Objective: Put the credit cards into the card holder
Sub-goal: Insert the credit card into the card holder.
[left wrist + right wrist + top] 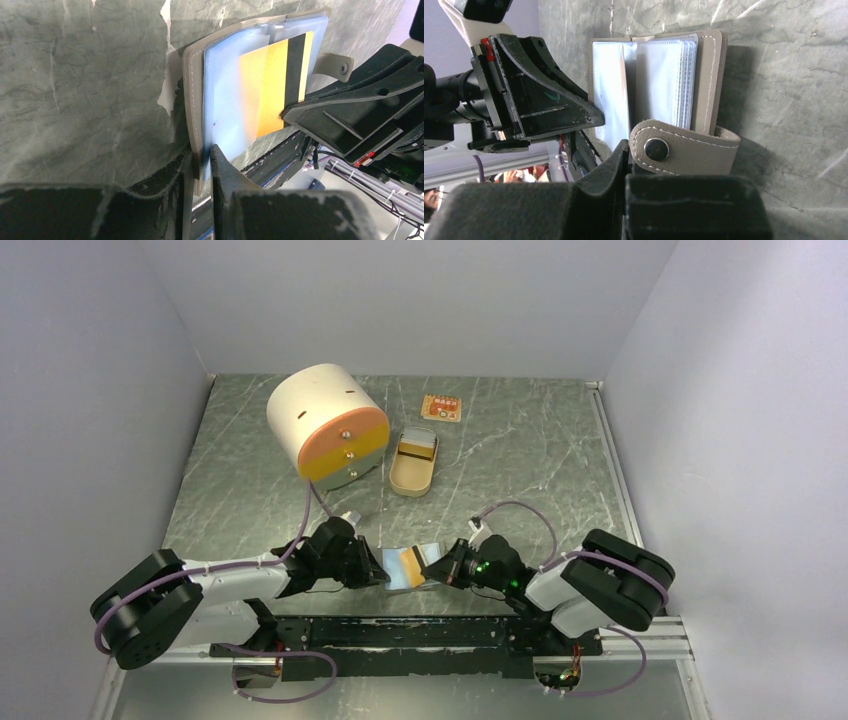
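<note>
Beige stitched card holder (413, 567) is held open at the desk's (520, 460) near edge, with left claw (375, 568) and right claw (452, 568) reaching inward, forearms low.

Left wrist: left claw pinches cover and sleeves. The gold card (270, 85) sits partway in a sleeve; best pushed straight, unbent.

Right wrist: right claw seems pinched on the card's edge, beside the snap strap (684, 147).
</note>
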Tool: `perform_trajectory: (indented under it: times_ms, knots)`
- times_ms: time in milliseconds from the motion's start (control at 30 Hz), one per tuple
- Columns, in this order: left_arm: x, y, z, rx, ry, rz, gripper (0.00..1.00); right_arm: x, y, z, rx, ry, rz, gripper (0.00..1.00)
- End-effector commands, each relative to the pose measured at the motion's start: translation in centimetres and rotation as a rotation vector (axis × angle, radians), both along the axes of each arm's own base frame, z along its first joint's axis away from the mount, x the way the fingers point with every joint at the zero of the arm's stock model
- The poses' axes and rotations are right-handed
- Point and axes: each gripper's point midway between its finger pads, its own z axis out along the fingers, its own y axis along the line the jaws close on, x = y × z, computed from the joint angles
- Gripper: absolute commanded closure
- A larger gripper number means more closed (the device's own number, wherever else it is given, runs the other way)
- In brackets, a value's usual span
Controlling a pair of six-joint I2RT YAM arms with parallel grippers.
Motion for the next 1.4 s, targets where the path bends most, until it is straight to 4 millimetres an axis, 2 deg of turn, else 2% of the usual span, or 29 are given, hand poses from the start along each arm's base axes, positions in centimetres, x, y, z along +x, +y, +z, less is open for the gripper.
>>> perform_trajectory:
  times_ms: [0,200,300,400,533,667,767,933,1133,1367]
  knots:
    - [0.1,0.3,-0.3,0.009,-0.011,-0.003,0.78,0.0,0.1,0.6,0.055,0.008,-0.026,1.0]
    - [0.0,0.2,-0.3,0.006,-0.01,-0.008,0.79,-0.3,0.6,1.0,0.115,0.032,-0.016,1.0]
    - [0.0,0.2,-0.3,0.008,-0.007,-0.01,0.79,-0.4,0.8,1.0,0.134,0.048,-0.017,0.9]
    - [0.0,0.2,-0.3,0.005,-0.008,-0.011,0.79,-0.7,0.8,0.3,0.121,0.073,-0.015,0.84]
    - [0.0,0.2,-0.3,0.008,-0.008,-0.011,0.79,-1.1,0.3,-1.5,0.053,0.118,-0.02,0.76]
    - [0.0,0.2,-0.2,0.006,-0.009,-0.011,0.79,-1.1,-0.3,-2.4,-0.008,0.12,-0.029,0.71]
    - [0.1,0.1,-0.2,0.01,-0.009,-0.012,0.79,-1.0,-0.4,-3.3,-0.082,0.126,-0.016,0.6]
    - [0.1,0.2,-0.1,0.012,-0.012,-0.011,0.79,-0.9,-1.6,-4.7,-0.214,0.126,-0.022,0.57]
    - [0.0,0.2,-0.1,0.009,-0.011,-0.011,0.79,-0.5,-2.6,-4.8,-0.326,0.093,-0.02,0.54]
    - [0.0,0.1,-0.1,0.004,-0.01,-0.015,0.79,-1.0,-1.6,-4.2,-0.343,0.076,0.021,0.51]
